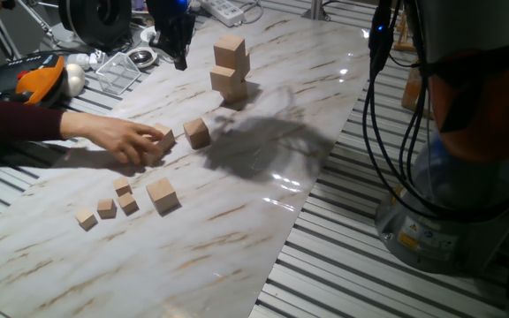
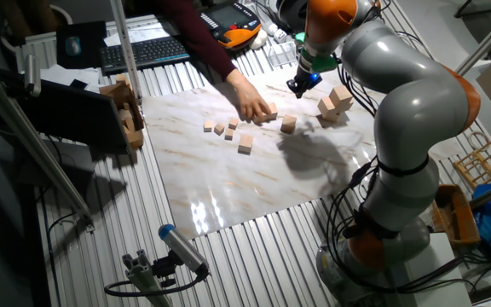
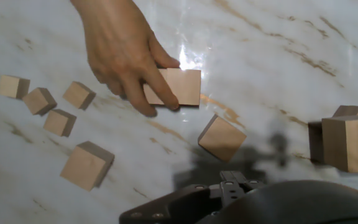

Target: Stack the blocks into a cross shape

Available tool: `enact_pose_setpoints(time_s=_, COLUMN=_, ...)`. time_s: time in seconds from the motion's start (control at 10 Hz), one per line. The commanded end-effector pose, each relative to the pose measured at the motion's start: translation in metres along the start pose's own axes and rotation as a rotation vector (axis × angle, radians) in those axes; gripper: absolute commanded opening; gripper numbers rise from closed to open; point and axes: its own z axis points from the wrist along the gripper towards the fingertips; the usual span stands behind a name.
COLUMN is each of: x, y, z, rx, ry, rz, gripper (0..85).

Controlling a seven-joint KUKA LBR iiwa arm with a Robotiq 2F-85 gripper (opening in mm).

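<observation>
Blocks are spread across the marbled surface (image 1: 237,221), and in one fixed view they are met from left to right as follows. Four tiny cubes (image 1: 106,208) lie in a loose group at the near left and are no part of the task. Just right of them a loose block (image 1: 163,195) stands alone. Farther in, a person's hand (image 1: 122,139) is closed over a second block (image 1: 163,140), and a third block (image 1: 197,132) lies just beside it to the right. At the far right a small stack (image 1: 230,69) has been built, apparently several blocks in three layers; its exact form cannot be made out.

The robot's hand (image 1: 180,53) is held above the surface, left of the stack, with nothing seen between its fingers; they are together.

The step in hand is judged to be the fetching of another block while the cross is partly built. Before any descent, the person's hand must be clear. The third block is then the likely pick: the fingers should be opened, squared to its faces, and lowered over it.
</observation>
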Motion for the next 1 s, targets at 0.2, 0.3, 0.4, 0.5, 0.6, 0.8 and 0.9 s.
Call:
enact_pose_setpoints(time_s=0.2, x=-0.001, y=-0.0004, z=0.002, rx=0.002, ry=-0.005, rz=-0.002, gripper=0.0)
enact_pose_setpoints(time_s=0.3, x=-0.0012, y=-0.0007, z=0.002, rx=0.005, ry=-0.006, rz=0.0, gripper=0.0)
enact_pose_setpoints(time_s=0.4, x=-0.0008, y=-0.0013, z=0.0016, rx=0.005, ry=-0.002, rz=0.005, gripper=0.0)
enact_pose_setpoints(time_s=0.5, x=-0.0007, y=-0.0019, z=0.0019, rx=0.004, ry=0.0, rz=0.006, gripper=0.0)
enact_pose_setpoints(time_s=0.6, x=-0.001, y=-0.0013, z=0.0027, rx=0.002, ry=-0.002, rz=0.006, gripper=0.0)
enact_pose_setpoints(time_s=0.8, x=-0.0009, y=-0.0012, z=0.0022, rx=0.002, ry=-0.008, rz=0.006, gripper=0.0)
enact_pose_setpoints(time_s=0.9, x=-0.0007, y=-0.0014, z=0.0017, rx=0.002, ry=-0.006, rz=0.008, gripper=0.0)
